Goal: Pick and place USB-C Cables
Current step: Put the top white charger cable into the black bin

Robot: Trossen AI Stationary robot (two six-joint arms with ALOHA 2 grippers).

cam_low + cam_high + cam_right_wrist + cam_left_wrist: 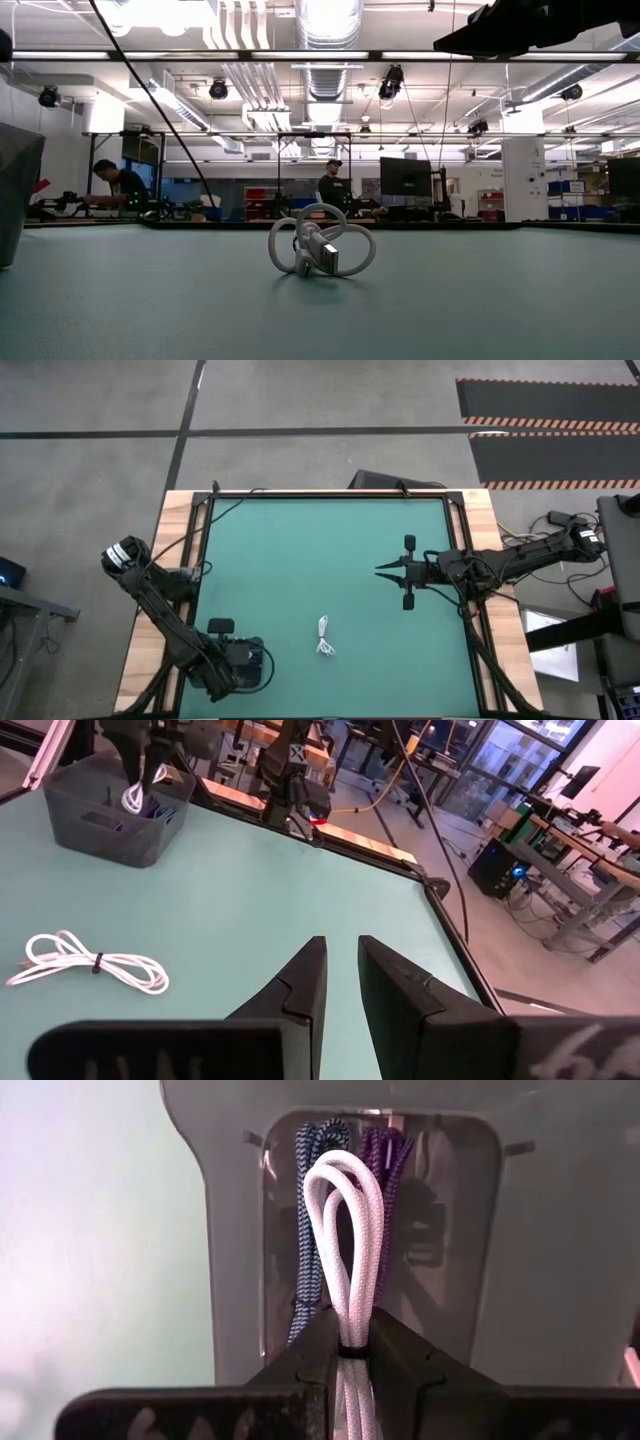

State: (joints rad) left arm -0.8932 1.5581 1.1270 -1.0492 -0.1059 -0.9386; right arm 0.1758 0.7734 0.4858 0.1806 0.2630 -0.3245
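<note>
One white coiled USB-C cable lies flat on the green mat near the middle of the near side; it also shows in the low view and the right wrist view. My left gripper is over the grey bin at the near left corner and is shut on a second white cable bundle. A blue braided cable and a purple braided cable lie inside the bin. My right gripper hovers toward the mat's right side, its fingers a narrow gap apart and holding nothing. My left gripper pinches the white bundle between its two fingers at the dark tie band. It comes from above, pointing down into the bin. The bundle's looped end reaches beyond the fingertips inside the bin, lying along the fingers. Whether it touches the bin floor I cannot tell.
The grey bin stands on the mat's near left corner and shows at the left edge of the low view. A black frame borders the green mat. People stand at benches in the room beyond.
</note>
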